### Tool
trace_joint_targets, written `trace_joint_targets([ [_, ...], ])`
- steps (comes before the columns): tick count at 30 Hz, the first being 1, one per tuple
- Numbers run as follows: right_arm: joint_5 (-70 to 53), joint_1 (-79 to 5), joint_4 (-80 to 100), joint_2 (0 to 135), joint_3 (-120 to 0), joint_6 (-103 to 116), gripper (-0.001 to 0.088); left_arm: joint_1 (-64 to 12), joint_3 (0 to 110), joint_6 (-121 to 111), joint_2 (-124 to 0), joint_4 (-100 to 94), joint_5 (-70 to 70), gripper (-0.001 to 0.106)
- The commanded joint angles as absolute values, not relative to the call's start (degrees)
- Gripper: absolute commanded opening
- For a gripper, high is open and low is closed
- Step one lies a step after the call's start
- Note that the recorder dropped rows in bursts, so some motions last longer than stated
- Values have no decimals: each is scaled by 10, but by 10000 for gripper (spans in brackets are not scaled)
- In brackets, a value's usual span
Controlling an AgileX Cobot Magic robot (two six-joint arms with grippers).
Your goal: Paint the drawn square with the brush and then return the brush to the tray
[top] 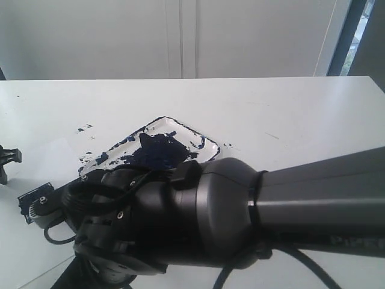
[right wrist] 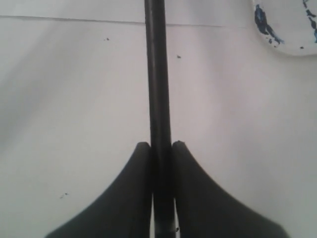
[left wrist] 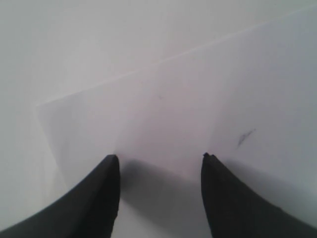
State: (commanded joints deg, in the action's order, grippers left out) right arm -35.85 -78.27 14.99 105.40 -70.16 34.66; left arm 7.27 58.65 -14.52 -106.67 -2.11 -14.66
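In the right wrist view my right gripper is shut on the brush, whose thin black handle runs straight out between the fingers over the white table. Its bristles are out of frame. One corner of the tray shows close by, flecked with blue paint. The exterior view has the white tray mid-table, smeared with a blue-black blob, and my right arm covers its near side. My left gripper is open and holds nothing above a white sheet. The drawn square is in the exterior view.
Small paint splatters lie on the table left of the tray. A faint dark mark sits on the sheet. A black part of the left arm shows at the far left edge. A white wall rises behind the table.
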Motion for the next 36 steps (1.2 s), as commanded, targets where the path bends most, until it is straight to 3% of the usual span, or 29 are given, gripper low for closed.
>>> trace_joint_targets([
  [9,-377,-781,200,1054,-701,393,0,73,587,-145,-1067,-21,-147,551],
  [14,-330,-782,99,1054,-701,304,0,73,587,-145,-1067,-21,-147,551],
  [22,-329,-782,87,1054,-701,288,0,73,587,-145,-1067,-21,-149,551],
  [36,-364,-781,201,1054,-701,418,0,73,587,-145,-1067,-21,-150,551],
])
